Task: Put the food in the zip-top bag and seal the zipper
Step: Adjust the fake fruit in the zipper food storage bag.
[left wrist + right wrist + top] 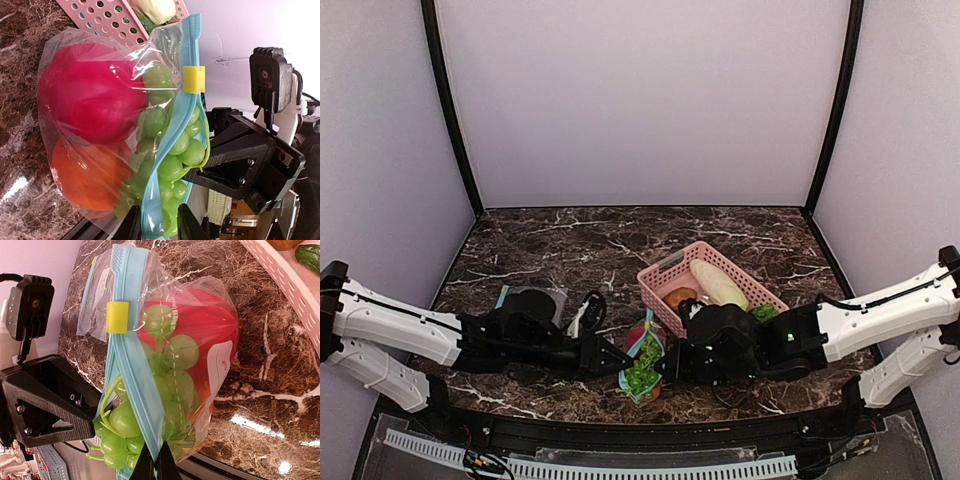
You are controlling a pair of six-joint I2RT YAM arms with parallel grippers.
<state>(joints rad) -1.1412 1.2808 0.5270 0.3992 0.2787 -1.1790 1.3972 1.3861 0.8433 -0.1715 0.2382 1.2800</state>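
Spare bag: a second clear bag point(95, 305) lies flat on the marble table point(570, 240), just left of the work and partly behind the left arm. No hazard noted.
Left gripper: the left gripper point(159, 227) has a finger on either side of the zipper, at the end away from the slider. Grapes crowd the same gap, and it cannot be told whether the fingers press on the strip.
Zip-top bag: the zip-top bag point(645, 365) lies between the two grippers, near the basket's near corner, and is bulging full.
Food: the red fruit point(95, 100) and orange fruit point(85, 170) sit well inside. The grape bunch point(170, 160) lies against the mouth, with grapes and a stem showing past the strip.
Zipper: the zipper point(175, 130) has its lips parted along the middle, and the yellow slider point(194, 80) sits toward the far end (seal judged not yet made).
Right gripper: the right gripper point(156, 467) is clamped tight, pinching the zipper strip.
Basket: the pink basket point(670, 262), to the right, holds other toy produce and is not involved.
Hazard, grapes: the slider may jam on the bunch or squeeze grapes out. Cause: the bunch lies across the mouth.
Hazard, left hold: if the fingers close on grapes rather than the strip, the hold would be soft and the bag could twist or slip.
Hazard, fill: the lips may not meet, leaving a partial seal. Cause: the bulk inside is spreading them.
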